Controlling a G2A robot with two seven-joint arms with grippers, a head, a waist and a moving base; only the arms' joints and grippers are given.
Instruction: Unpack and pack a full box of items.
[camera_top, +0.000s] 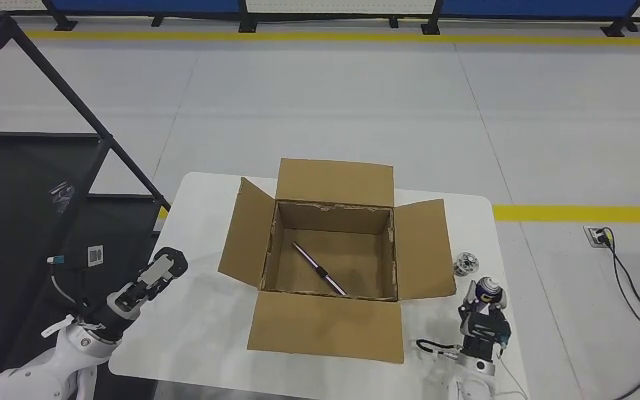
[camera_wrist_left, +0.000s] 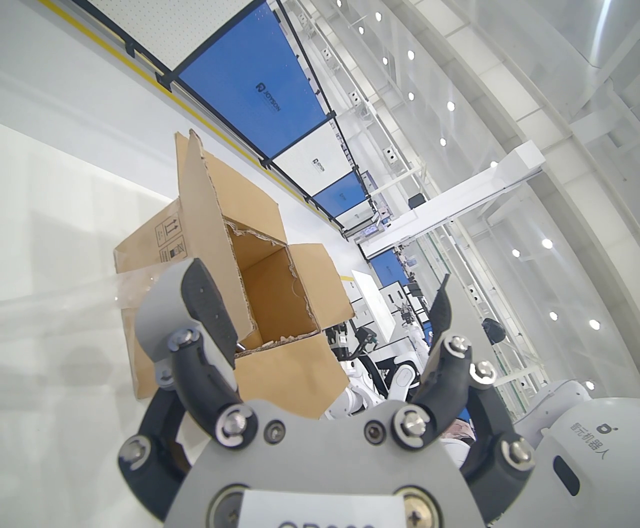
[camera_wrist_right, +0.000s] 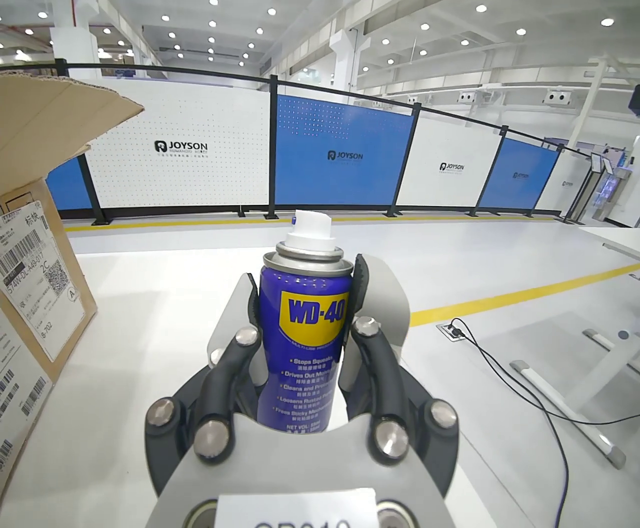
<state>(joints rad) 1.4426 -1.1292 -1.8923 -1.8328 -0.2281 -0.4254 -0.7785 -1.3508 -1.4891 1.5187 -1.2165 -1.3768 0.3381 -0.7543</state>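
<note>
In the top view, an open brown cardboard box (camera_top: 325, 325) is seen at the middle of the white desk (camera_top: 200, 330), with all four flaps folded outward. A slim dark metal rod (camera_top: 320, 268) lies slantwise on the box floor. The right gripper (camera_top: 484, 300) is placed by the desk's near right corner, near the box's right flap but apart from it. A small silvery round part (camera_top: 463, 264) is seen on the desk just beside that flap. The left gripper (camera_top: 165, 265) is found by the desk's left edge, apart from the box.

In the left wrist view, the left gripper (camera_wrist_left: 320, 295) is shown with its fingers (camera_wrist_left: 205, 295) spread wide and nothing between them. The box (camera_wrist_left: 200, 200) is seen beyond.

In the right wrist view, a blue-and-yellow spray can (camera_wrist_right: 307, 320) with a white nozzle is pinched by the right gripper (camera_wrist_right: 305, 285), long axis upright. The box's labelled wall (camera_wrist_right: 45, 280) is seen close by. For packing, the can would likely have to be lifted over the right flap, toward the robot's left.
</note>
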